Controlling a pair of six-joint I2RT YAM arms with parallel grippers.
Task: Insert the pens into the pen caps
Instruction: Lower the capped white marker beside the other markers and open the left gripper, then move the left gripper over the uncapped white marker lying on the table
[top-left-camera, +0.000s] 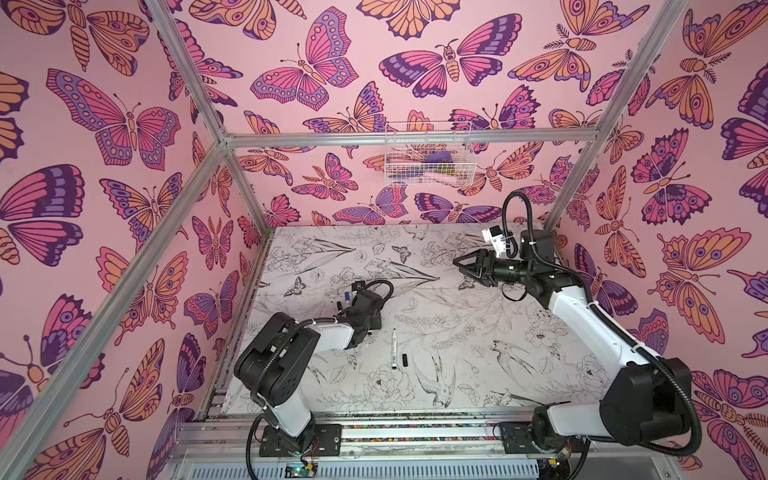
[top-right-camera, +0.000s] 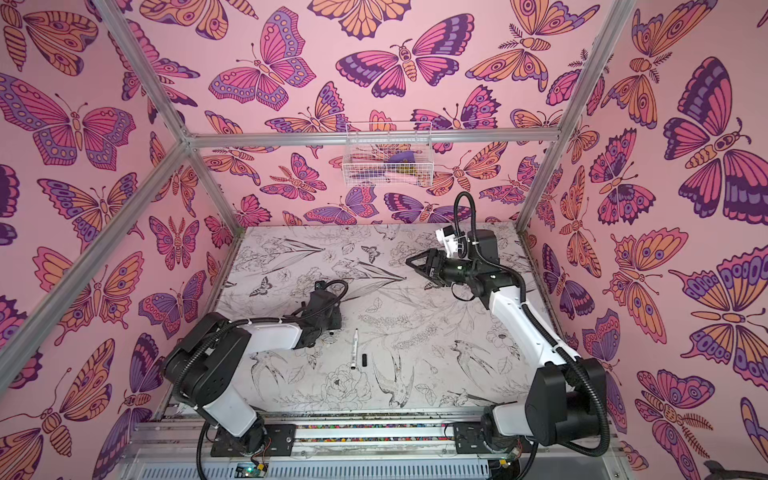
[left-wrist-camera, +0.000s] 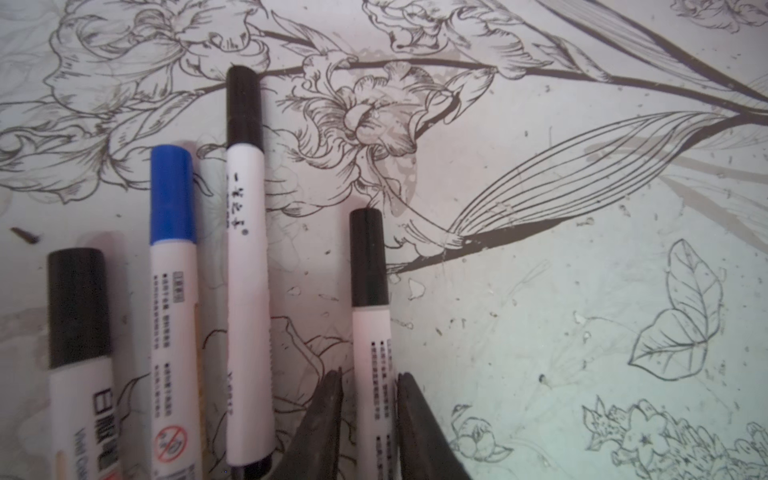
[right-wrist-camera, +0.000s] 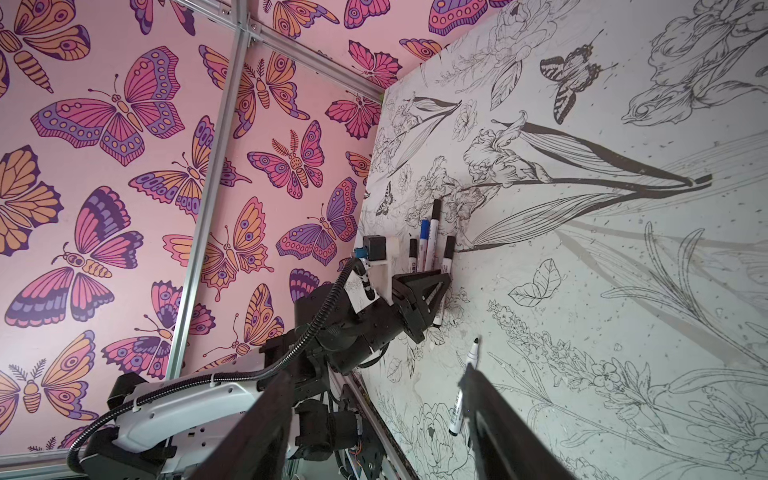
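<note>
1. Pens (right-wrist-camera: 432, 245): five in all. Four capped ones lie side by side at the left of the table (top-left-camera: 478, 374), under the left gripper (left-wrist-camera: 370, 376). An uncapped pen (top-left-camera: 393, 349) lies alone near the table's middle, with a loose black cap (top-left-camera: 405, 360) just beside its near end, not touching it.
2. In both top views the left wrist covers the four capped pens almost wholly. Only a blue end and a dark tip peek out beside it in a top view.
3. In the left wrist view every barrel is cut off by the frame edge or by the fingers, and most of the print is too fine to read.
4. In the right wrist view a finger of the right gripper (top-left-camera: 459, 264) hides part of the uncapped pen. I cannot make out the loose cap there.
5. All barrels are white with small dark print.
   - The straddled pen (left-wrist-camera: 371, 332) has a black cap.
   - The slim black-capped pen (left-wrist-camera: 247, 249) reaches farthest forward.
   - The blue-capped pen (left-wrist-camera: 172, 291) lies next to it.
   - The thick black-capped pen (left-wrist-camera: 79, 353) carries bold characters.
   - The uncapped pen shows a small dark tip at one end and a black butt at the other.
6. The left gripper is down at the table. Its fingers (left-wrist-camera: 328, 415) sit on either side of one barrel with a thin gap on each side, so it is loose around the pen, not clamped.
7. The right gripper hangs above the far right of the table, well apart from every pen. Its fingers are spread wide with nothing between them.
</note>
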